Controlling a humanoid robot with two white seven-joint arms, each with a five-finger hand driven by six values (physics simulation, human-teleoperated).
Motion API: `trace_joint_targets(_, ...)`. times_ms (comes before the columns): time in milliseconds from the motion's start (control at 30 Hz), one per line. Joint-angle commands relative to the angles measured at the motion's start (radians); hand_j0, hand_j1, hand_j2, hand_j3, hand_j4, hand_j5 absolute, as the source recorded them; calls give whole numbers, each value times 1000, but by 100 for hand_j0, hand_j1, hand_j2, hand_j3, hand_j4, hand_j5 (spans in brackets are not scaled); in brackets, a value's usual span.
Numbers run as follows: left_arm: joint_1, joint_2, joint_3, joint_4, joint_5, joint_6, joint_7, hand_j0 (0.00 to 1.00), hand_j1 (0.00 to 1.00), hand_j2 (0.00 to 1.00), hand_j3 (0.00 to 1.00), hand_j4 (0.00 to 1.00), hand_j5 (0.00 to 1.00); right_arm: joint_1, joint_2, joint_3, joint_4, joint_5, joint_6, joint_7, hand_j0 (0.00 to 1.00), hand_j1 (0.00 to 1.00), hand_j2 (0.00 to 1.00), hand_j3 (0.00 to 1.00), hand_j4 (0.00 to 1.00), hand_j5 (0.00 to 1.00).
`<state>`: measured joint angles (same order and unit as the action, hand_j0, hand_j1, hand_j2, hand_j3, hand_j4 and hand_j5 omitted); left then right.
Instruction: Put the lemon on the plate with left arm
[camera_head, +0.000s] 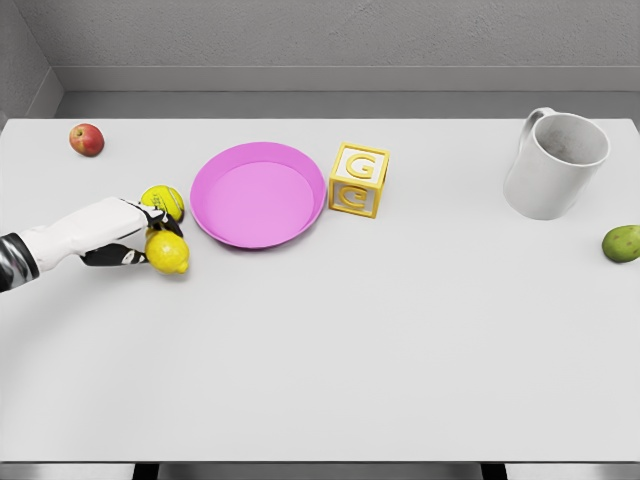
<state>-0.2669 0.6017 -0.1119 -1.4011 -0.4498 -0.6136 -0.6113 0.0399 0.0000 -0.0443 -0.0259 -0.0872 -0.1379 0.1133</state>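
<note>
Gripping lemon (168, 252) — left hand (128, 236) closed around it | plate (258, 194) nearby

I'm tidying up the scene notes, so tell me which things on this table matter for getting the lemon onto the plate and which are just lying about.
Part of the job:
- lemon, in the left hand
- pink plate, just right of it

Just lying about:
- yellow tennis ball, close behind the lemon
- red apple, far left
- yellow letter block, beside the plate
- white mug
- green fruit, right edge
</note>
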Motion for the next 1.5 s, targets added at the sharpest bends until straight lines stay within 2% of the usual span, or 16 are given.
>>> trace_joint_targets(0, 0, 0, 0, 10, 19, 3, 0, 52, 52, 52, 52, 52, 52, 0, 0, 0, 0, 0, 0, 0, 100, 100, 100, 100, 100, 100)
trace_joint_targets(300, 2, -31, 0, 11, 34, 3, 0, 52, 52, 52, 52, 52, 52, 0, 0, 0, 0, 0, 0, 0, 100, 100, 100, 100, 100, 100)
trace_joint_targets(467, 5, -49, 0, 11, 105, 3, 0, 51, 51, 51, 51, 51, 51, 2, 0, 0, 0, 0, 0, 0, 100, 100, 100, 100, 100, 100)
trace_joint_targets(533, 5, -48, -2, 11, 174, 3, 0, 49, 49, 49, 49, 49, 49, 0, 0, 0, 0, 0, 0, 0, 100, 100, 100, 100, 100, 100)
trace_joint_targets(633, -21, -34, -38, -21, 395, 3, 0, 47, 47, 47, 47, 47, 47, 0, 0, 0, 0, 0, 0, 0, 100, 100, 100, 100, 100, 100)
trace_joint_targets(700, -97, -45, -61, -65, 399, 3, 0, 47, 47, 47, 47, 47, 47, 0, 0, 0, 0, 0, 0, 0, 100, 100, 100, 100, 100, 100)
trace_joint_targets(733, -169, -48, -103, -72, 399, 3, 0, 47, 47, 47, 47, 47, 47, 2, 0, 0, 0, 0, 0, 0, 100, 100, 100, 100, 100, 100)
trace_joint_targets(800, -250, -69, -143, -61, 392, 3, 0, 47, 47, 47, 47, 47, 47, 0, 0, 0, 0, 0, 0, 0, 100, 100, 100, 100, 100, 100)
trace_joint_targets(900, -377, -103, -161, 42, 355, 3, 0, 49, 49, 49, 49, 49, 49, 0, 0, 0, 0, 0, 0, 0, 100, 100, 100, 100, 100, 100)
trace_joint_targets(933, -411, -125, -155, 65, 298, 3, 0, 58, 58, 58, 58, 58, 58, 0, 0, 0, 0, 0, 0, 0, 100, 100, 100, 100, 100, 100)
trace_joint_targets(967, -423, -149, -143, 76, 238, 3, 0, 68, 68, 68, 68, 68, 68, 0, 0, 0, 0, 0, 0, 0, 100, 100, 100, 100, 100, 100)
trace_joint_targets(1033, -407, -137, -134, 90, 226, 3, 0, 89, 89, 89, 89, 89, 89, 0, 0, 0, 0, 0, 0, 0, 100, 100, 100, 100, 100, 100)
trace_joint_targets(1067, -381, -74, -127, 106, 224, 3, 0, 97, 97, 97, 97, 97, 97, 0, 0, 0, 0, 0, 0, 0, 100, 100, 100, 100, 100, 100)
trace_joint_targets(1133, -376, 6, -124, 108, 224, 3, 0, 98, 98, 98, 98, 98, 98, 0, 0, 0, 0, 0, 0, 0, 100, 100, 100, 100, 100, 100)
trace_joint_targets(1267, -361, 12, -100, 165, 223, 3, 0, 100, 100, 100, 100, 100, 100, 0, 0, 0, 0, 0, 0, 0, 100, 100, 100, 100, 100, 100)
trace_joint_targets(1467, -334, -11, -101, 163, 226, 3, 0, 100, 100, 100, 100, 100, 100, 0, 0, 0, 0, 0, 0, 0, 100, 100, 100, 100, 100, 100)
